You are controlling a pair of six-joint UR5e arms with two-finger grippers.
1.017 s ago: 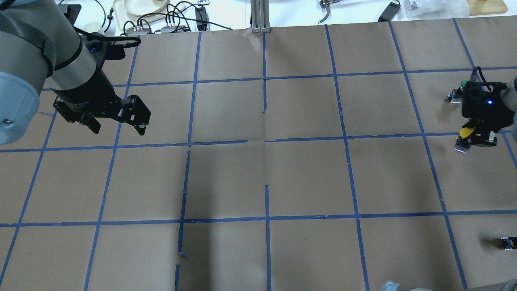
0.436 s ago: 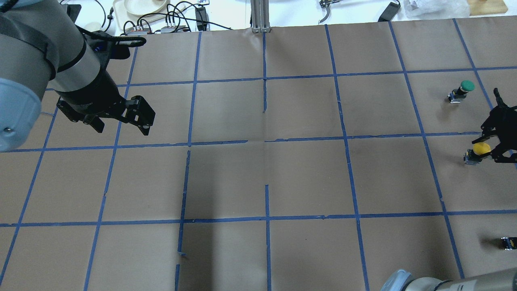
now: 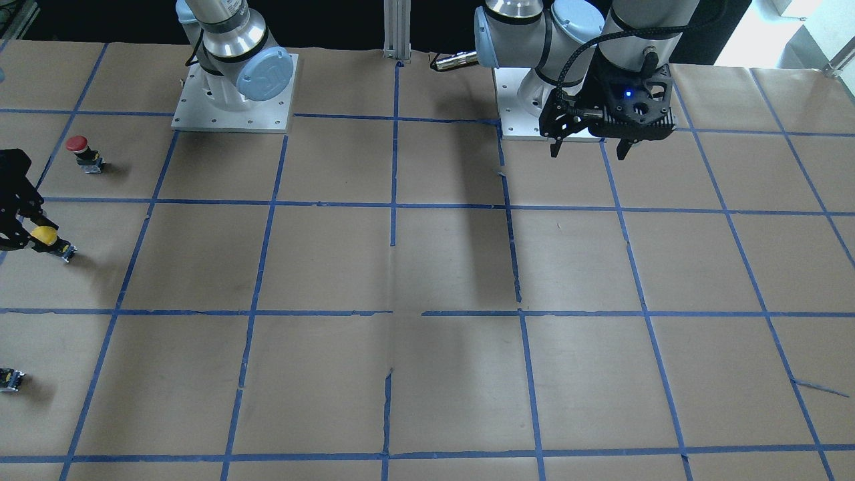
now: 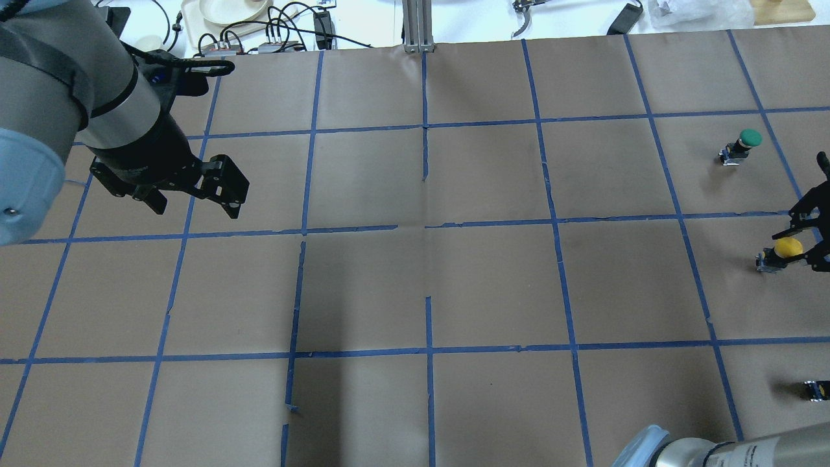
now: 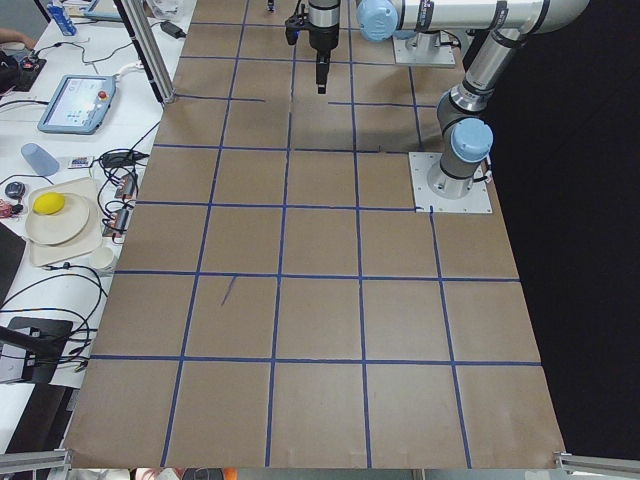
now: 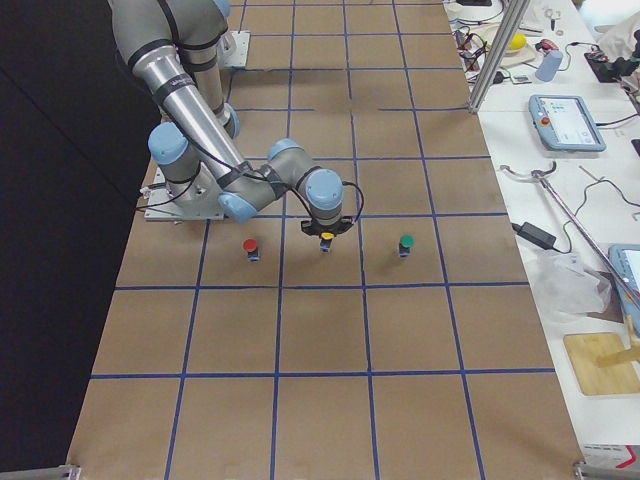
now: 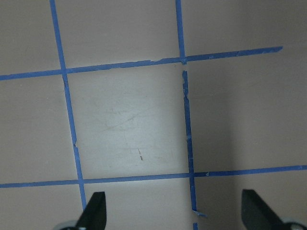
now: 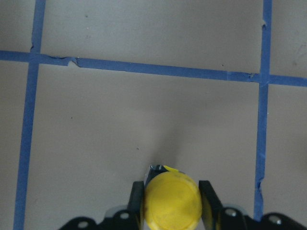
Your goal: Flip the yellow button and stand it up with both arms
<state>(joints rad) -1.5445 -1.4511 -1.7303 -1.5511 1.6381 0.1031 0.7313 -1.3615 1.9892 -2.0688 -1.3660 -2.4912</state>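
The yellow button (image 4: 788, 247) has a round yellow cap on a black body, with its base (image 4: 769, 263) toward the table's middle. My right gripper (image 4: 804, 243) is shut on it at the table's right edge. In the right wrist view the two fingers (image 8: 136, 199) press the sides of the yellow cap (image 8: 171, 201). It also shows in the front-facing view (image 3: 45, 235) and the exterior right view (image 6: 326, 238). My left gripper (image 4: 193, 209) hangs open and empty over the far left of the table, with nothing between its fingertips (image 7: 94, 212).
A green-capped button (image 4: 746, 140) stands beyond the yellow one. A red-capped button (image 3: 80, 148) stands nearer the robot's base. Only its black base shows at the right edge of the top view. Cables and a tray (image 4: 227, 13) lie beyond the far edge.
My right gripper has carried the yellow button toward the right edge and nearer the robot, uncovering the green button. My left gripper has barely shifted.
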